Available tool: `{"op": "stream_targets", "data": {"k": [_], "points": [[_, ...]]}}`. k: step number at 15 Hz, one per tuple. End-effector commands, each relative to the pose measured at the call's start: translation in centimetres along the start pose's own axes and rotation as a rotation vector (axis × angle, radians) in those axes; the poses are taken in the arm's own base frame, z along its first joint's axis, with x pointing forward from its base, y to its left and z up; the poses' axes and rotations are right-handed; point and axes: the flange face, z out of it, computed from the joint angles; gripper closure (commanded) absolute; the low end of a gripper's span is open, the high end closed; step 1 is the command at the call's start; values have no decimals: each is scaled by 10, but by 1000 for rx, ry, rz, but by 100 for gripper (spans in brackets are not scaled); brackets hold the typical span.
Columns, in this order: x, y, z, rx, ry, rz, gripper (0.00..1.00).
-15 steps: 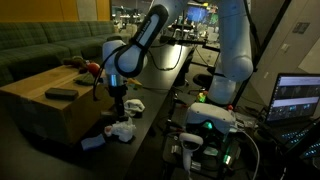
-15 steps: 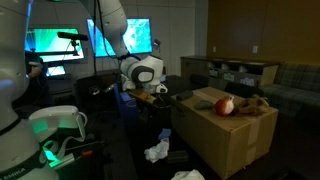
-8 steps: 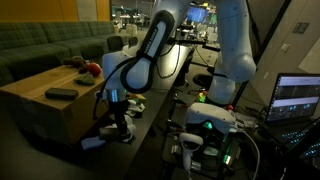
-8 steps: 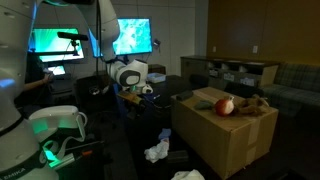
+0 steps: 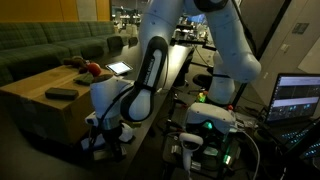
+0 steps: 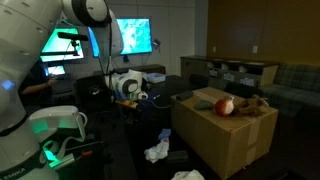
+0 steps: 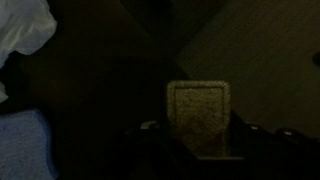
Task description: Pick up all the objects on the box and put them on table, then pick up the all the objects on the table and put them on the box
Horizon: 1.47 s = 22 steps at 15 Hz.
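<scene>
Exterior views, left to right. The box (image 5: 35, 108) stands at the left in front of a green sofa (image 5: 45, 42). On its top we see the dark bar (image 5: 62, 93), and farther back the red toy (image 5: 93, 69), both well apart from the arm. In an exterior view the red toy (image 6: 225, 105) lies near the middle of the box top.

Beside the box, the arm is bent low over the table (image 5: 148, 128). The tool (image 5: 105, 127) points down at the dark surface. The blue piece (image 5: 92, 143) lies just left of and below it, and the white bag just to its right. Both are on the table, not on the box. A tablet (image 5: 118, 68) with a lit screen lies farther back. At the far right is a laptop (image 5: 300, 98).

Wrist view: very dark. The white bag (image 7: 22, 25) is at top left and the blue piece (image 7: 20, 140) at lower left. A pale square patch (image 7: 200, 115) sits at centre; we cannot identify it.

Tool state: it is clenched and grasping something.
</scene>
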Motion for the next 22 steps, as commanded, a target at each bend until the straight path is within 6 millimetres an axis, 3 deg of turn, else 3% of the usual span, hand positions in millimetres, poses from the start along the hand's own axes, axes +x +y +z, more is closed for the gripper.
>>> {"op": "stream_targets", "data": {"k": [1,5,11,12,13,14,17,22], "points": [[26,-6,19,-28,-1,-8,68],[39,-8,42,-74,-22,-26,68],[51,2,54,-113,-31,-8,68],[53,4,54,-117,-30,-4,57],[55,7,53,-119,-30,1,19],[55,10,52,-118,-32,7,18],[58,17,40,-120,-14,25,1],[62,35,19,-137,65,84,0]]}}
